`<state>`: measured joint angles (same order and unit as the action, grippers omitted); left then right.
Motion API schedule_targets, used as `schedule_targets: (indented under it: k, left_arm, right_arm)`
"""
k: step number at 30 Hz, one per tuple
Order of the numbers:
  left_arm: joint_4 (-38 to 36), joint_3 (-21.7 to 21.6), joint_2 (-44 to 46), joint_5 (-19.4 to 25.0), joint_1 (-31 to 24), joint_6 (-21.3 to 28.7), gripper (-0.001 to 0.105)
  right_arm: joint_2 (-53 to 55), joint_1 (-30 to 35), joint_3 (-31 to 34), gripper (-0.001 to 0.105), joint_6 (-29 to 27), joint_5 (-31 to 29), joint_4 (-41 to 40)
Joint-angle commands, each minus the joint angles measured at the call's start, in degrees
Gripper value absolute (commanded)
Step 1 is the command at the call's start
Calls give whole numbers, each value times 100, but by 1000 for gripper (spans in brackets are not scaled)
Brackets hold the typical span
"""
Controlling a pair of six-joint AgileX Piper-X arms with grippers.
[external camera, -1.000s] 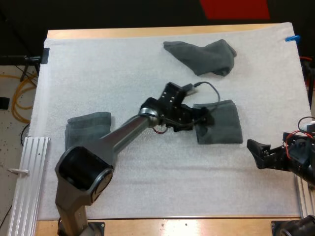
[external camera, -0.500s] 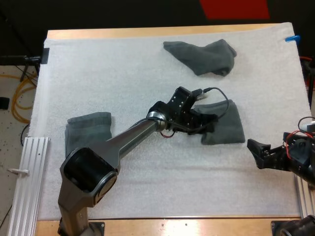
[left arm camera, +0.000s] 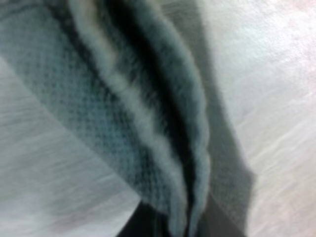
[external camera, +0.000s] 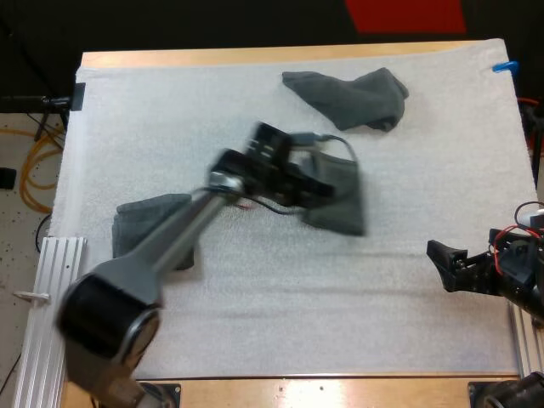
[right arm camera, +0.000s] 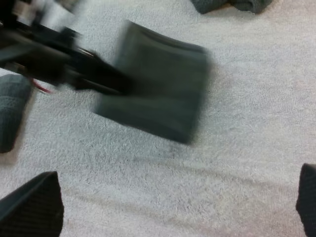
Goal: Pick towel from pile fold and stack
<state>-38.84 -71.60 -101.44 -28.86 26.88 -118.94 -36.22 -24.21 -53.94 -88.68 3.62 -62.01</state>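
Left gripper [external camera: 313, 189]: pinching 1 edge of the folded towel [external camera: 342, 202]. The left wrist view has the layered folds clamped right at the fingers. The towel hangs out beyond the gripper, apparently just off the mat [external camera: 255, 323], between the crumpled towel [external camera: 348, 98] and the stack [external camera: 153, 228] and apart from both.

Right gripper [external camera: 437, 265]: fingers spread, nothing in them, near the mat's right edge.

Risks, my reading:
- The 1-edge hold could let the free layers sag or peel open on the way over.
- A trailing corner could drag on the mat.
- An off-centre release would leave the towel skew or half off the stack.
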Motion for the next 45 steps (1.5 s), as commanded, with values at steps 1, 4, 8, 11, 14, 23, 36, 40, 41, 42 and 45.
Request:
schedule_targets:
  k: [1,4,8,11,14,23,36,40,41,42,45]
  left_arm:
    - [-423,-43,209,85,-186,419,0]
    - [-1402,-43,607,355,-736,1305,0]
    - [-2415,-43,1070,893,-1446,2223,0]
    - [-2847,-43,1348,949,-2068,2630,0]
    - [-3171,-38,1483,949,-2697,2811,0]
    - [-2843,566,1493,937,-4050,2896,1]
    - [-2566,781,1493,2468,-4373,2967,63]
    - [-2554,769,1560,2540,-4343,2770,63]
    - [-2556,769,1603,2259,-4287,2752,63]
    - [-2565,769,1623,2160,-4250,2752,63]
    - [-2564,789,1717,2068,-3853,2766,63]
  right_arm:
    - [11,3,-15,93,-1,4,7]
    - [11,3,-15,93,5,4,7]
    - [11,3,-15,93,12,4,36]
    - [11,3,-15,93,12,4,43]
    - [11,3,-1,93,12,4,43]
    - [11,3,-1,93,12,4,43]
    - [11,3,-1,93,12,47,43]
    - [11,3,-1,93,12,47,43]
    - [11,3,-1,93,12,47,43]
    - [11,3,-1,93,12,47,43]
    - [11,3,-1,93,12,47,43]
